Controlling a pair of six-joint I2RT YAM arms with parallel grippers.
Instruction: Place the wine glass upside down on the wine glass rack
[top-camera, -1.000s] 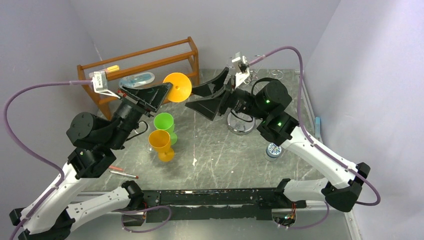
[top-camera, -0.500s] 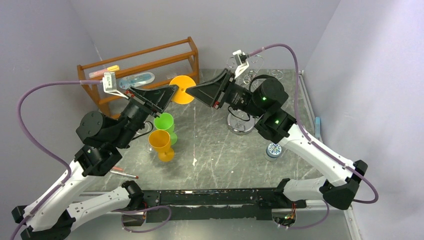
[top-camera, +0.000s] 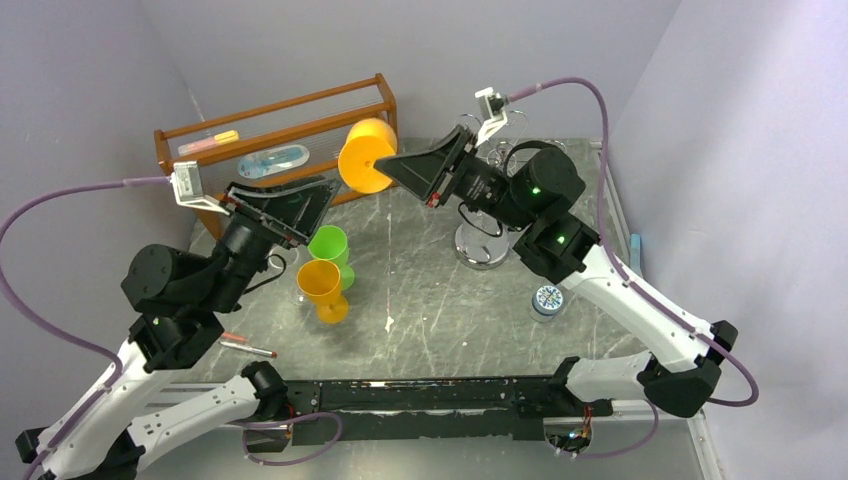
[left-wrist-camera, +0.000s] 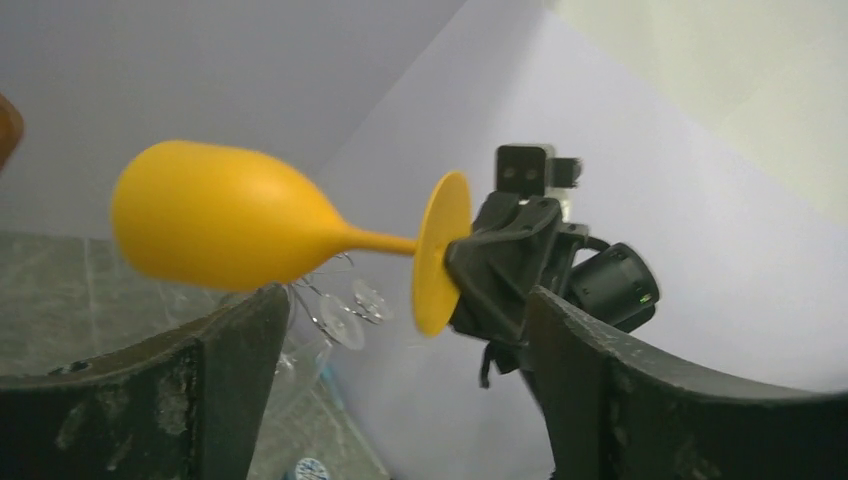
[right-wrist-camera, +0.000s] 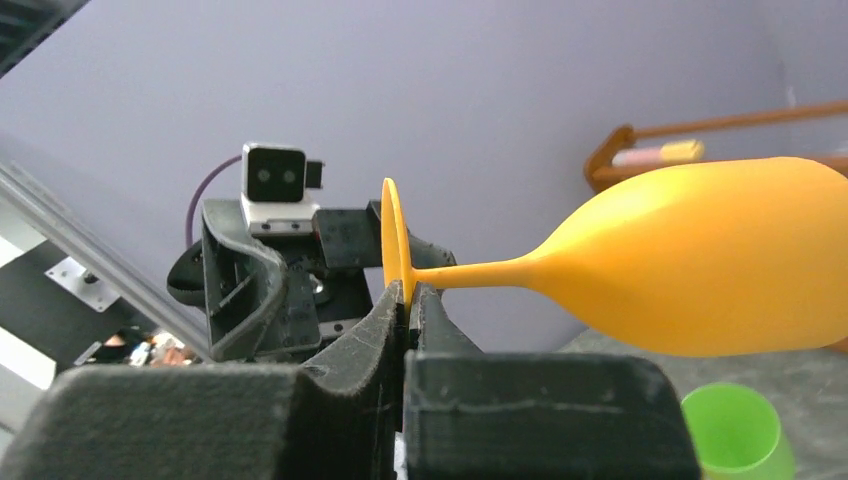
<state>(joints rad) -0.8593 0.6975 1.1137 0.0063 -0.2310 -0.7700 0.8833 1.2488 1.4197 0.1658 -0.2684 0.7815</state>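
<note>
The orange-yellow wine glass (top-camera: 365, 155) hangs in the air on its side, bowl toward the wooden shelf. My right gripper (top-camera: 392, 168) is shut on the rim of its round foot; in the right wrist view the jaws (right-wrist-camera: 408, 295) pinch the foot edge, with the stem and bowl (right-wrist-camera: 700, 265) stretching right. My left gripper (top-camera: 318, 192) stands open below and left of the glass, apart from it; in its wrist view the bowl (left-wrist-camera: 215, 228) floats above its spread fingers (left-wrist-camera: 230, 370). The chrome wine glass rack (top-camera: 478, 252) stands behind my right arm, its top mostly hidden.
A green cup (top-camera: 328, 245) and an orange goblet (top-camera: 320, 285) stand at table centre-left. The orange-brown wooden shelf (top-camera: 290, 125) runs along the back left. A red pen (top-camera: 247, 348) lies near my left arm, a small round tin (top-camera: 545, 300) near my right.
My right gripper has shut on the glass's foot. My left gripper has opened and let the glass go. The glass has tipped, bowl toward the shelf.
</note>
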